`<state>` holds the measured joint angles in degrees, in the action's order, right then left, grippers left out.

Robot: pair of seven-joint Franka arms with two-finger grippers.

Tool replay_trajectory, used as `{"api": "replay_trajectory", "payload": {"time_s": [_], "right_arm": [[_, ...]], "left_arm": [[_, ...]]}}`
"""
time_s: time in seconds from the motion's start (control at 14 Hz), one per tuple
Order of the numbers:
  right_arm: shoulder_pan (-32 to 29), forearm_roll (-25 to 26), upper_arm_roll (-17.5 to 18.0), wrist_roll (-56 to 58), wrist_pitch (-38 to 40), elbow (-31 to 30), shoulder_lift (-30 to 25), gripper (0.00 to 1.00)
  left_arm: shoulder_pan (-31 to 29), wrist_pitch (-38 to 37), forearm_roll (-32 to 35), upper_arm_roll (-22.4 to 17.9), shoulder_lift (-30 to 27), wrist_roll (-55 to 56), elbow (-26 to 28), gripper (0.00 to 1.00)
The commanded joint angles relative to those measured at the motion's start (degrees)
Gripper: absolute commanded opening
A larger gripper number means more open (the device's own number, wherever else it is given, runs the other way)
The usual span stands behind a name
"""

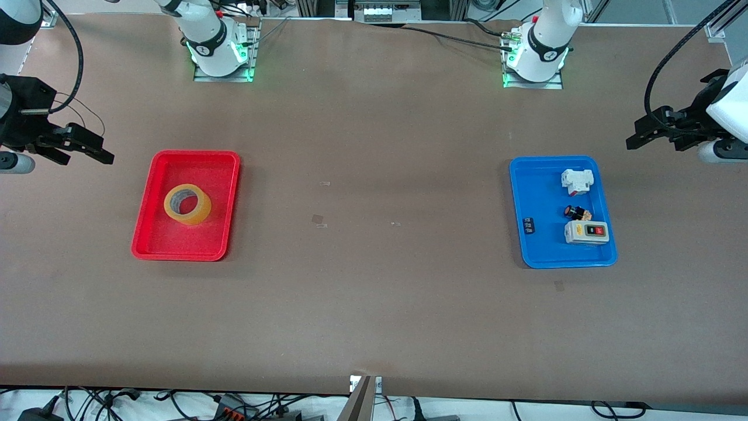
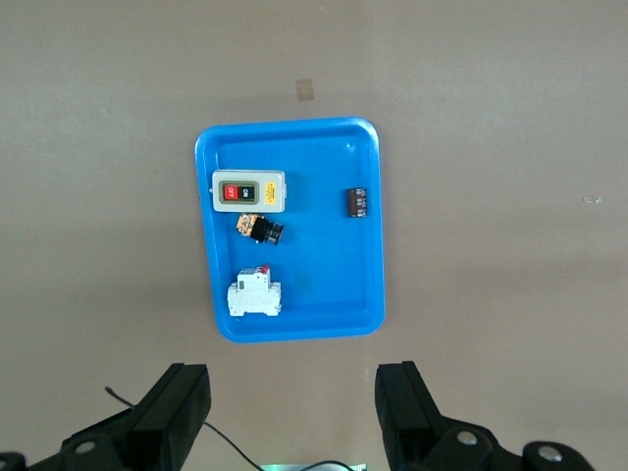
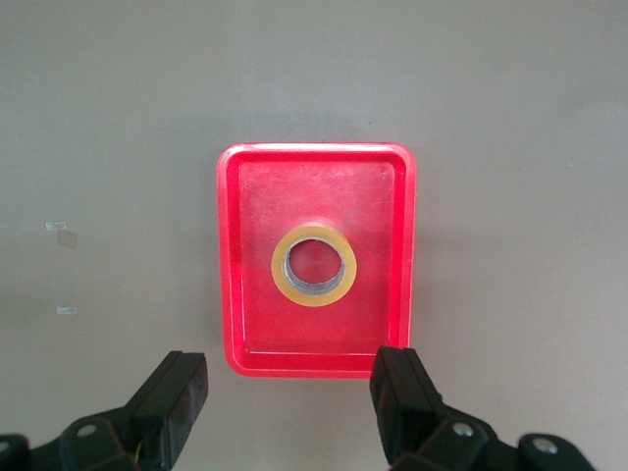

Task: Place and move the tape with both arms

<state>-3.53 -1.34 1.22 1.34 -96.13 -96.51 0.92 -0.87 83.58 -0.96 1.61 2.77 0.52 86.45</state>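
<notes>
The tape [image 1: 187, 204] [image 3: 314, 265], a yellow translucent ring with a grey core, lies flat in the red tray [image 1: 146, 199] [image 3: 228, 265] toward the right arm's end of the table. My right gripper [image 1: 99, 147] [image 3: 292, 383] hangs open and empty over the bare table just outside that tray's edge. My left gripper [image 1: 637, 134] [image 2: 292, 388] hangs open and empty over the table at the left arm's end, just outside the blue tray [image 1: 520, 199] [image 2: 373, 245]. Neither gripper touches anything.
The blue tray holds a white breaker [image 1: 577, 181] [image 2: 254, 296], a grey switch box with red and black buttons [image 1: 586, 232] [image 2: 248, 192], a small black and red push button [image 1: 577, 213] [image 2: 259, 229] and a small black part [image 1: 529, 225] [image 2: 358, 202]. Brown tabletop lies between the trays.
</notes>
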Motion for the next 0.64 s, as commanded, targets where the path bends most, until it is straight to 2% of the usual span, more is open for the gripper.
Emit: {"api": "replay_trajectory", "payload": {"time_s": [0.0,0.57], "right_arm": [[0.37,-0.16,-0.51,0.95,1.03,-0.34,-1.27,1.0],[0.37,0.28,-0.34,2.0,2.26,-0.43,-1.62,1.0]], "left_arm": [[-0.18,-1.05,0.43,0.14,-0.49,0.54,-0.49,1.0],[-0.18,-1.93,0.34,0.41,-0.57,0.8,-1.81,1.0]]}}
